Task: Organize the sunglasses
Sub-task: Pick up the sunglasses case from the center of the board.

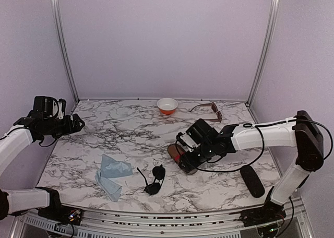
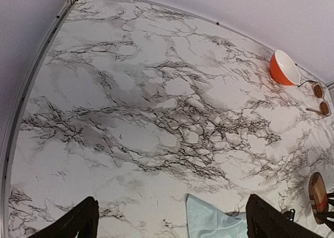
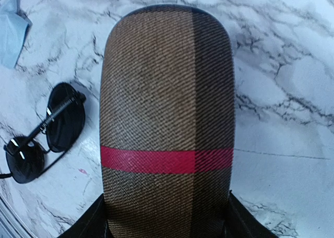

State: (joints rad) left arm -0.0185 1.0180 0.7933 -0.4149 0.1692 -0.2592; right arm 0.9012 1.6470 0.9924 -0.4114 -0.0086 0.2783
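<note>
The small black round-lens sunglasses (image 1: 155, 179) lie on the marble near the front, and the right wrist view shows them (image 3: 47, 139) just left of the case. The brown squarish sunglasses (image 1: 211, 109) rest at the back right, also seen far off (image 2: 319, 98). My right gripper (image 1: 188, 157) (image 3: 167, 217) is shut on the near end of the brown case with a red stripe (image 3: 167, 118), one finger pressed against each long side. My left gripper (image 1: 73, 126) (image 2: 171, 206) hovers open over the table's left side, holding nothing.
An orange bowl (image 1: 167, 105) sits at the back centre. A light blue cloth (image 1: 112, 175) lies crumpled front left, beside the black sunglasses. An oblong black case (image 1: 252, 180) lies front right near the right arm's base. Walls enclose the table on three sides.
</note>
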